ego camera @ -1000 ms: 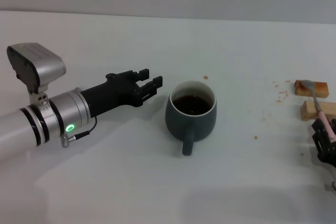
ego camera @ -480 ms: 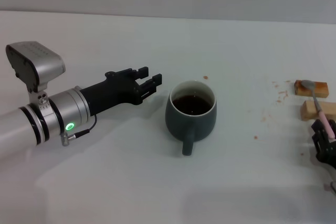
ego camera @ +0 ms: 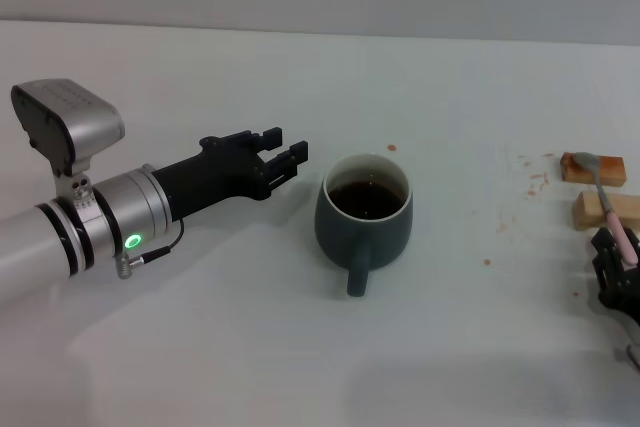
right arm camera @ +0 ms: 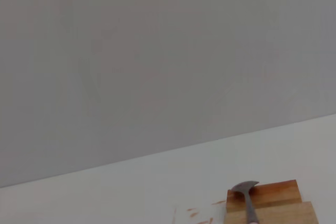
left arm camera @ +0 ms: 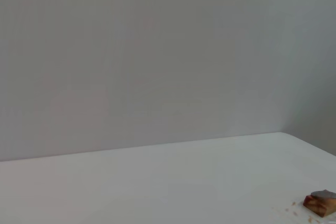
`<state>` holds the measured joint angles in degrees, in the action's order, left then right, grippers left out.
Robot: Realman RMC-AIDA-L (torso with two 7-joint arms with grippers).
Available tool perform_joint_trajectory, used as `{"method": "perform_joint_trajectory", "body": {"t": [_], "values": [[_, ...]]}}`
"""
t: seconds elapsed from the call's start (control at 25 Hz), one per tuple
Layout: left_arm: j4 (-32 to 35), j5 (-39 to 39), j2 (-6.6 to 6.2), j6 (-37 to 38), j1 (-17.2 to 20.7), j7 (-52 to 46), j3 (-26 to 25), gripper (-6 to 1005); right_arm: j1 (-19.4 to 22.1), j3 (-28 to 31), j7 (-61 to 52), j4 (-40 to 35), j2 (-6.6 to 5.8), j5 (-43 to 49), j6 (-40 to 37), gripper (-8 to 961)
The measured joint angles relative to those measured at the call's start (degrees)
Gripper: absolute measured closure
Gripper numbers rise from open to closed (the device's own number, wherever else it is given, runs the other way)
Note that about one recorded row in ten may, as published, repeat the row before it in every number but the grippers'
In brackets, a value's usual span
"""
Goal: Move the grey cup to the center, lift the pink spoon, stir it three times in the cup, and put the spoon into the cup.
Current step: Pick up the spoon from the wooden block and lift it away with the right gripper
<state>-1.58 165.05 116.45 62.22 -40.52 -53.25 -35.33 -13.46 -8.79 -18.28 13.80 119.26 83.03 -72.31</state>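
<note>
— Where is the grey cup [ego camera: 365, 215] sitting right now?

— It is standing upright near the middle of the white table [ego camera: 450, 127], handle pointing toward the robot, dark liquid inside.

— And the left gripper [ego camera: 290, 152]?

— It is hovering just beside the cup's left side, not touching it, with its fingers spread apart.

— What about the pink spoon [ego camera: 607, 197]?

— It is lying across two wooden blocks [ego camera: 600, 189] at the table's right, metal bowl on the far block. The right gripper [ego camera: 618, 269] is sitting at the handle's near end — whether it is pinching the handle, I cannot tell.
</note>
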Motion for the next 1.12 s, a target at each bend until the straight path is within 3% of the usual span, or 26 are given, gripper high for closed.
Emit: {"method": "perform_joint_trajectory", "body": {"t": [0.52, 0.72, 1.12], "values": [[0.0, 0.0, 0.03, -0.2, 0.0, 0.1, 0.0, 568, 0.0, 0.0, 0.0, 0.0, 0.00, -0.1, 0.0, 726], [0.0, 0.0, 0.15, -0.2, 0.0, 0.2, 0.0, 568, 0.0, 0.0, 0.0, 0.0, 0.00, -0.1, 0.0, 805], [0.0, 0.0, 0.26, -0.5, 0.0, 0.2, 0.0, 568, 0.0, 0.0, 0.0, -0.1, 0.00, -0.1, -0.1, 809]]}}
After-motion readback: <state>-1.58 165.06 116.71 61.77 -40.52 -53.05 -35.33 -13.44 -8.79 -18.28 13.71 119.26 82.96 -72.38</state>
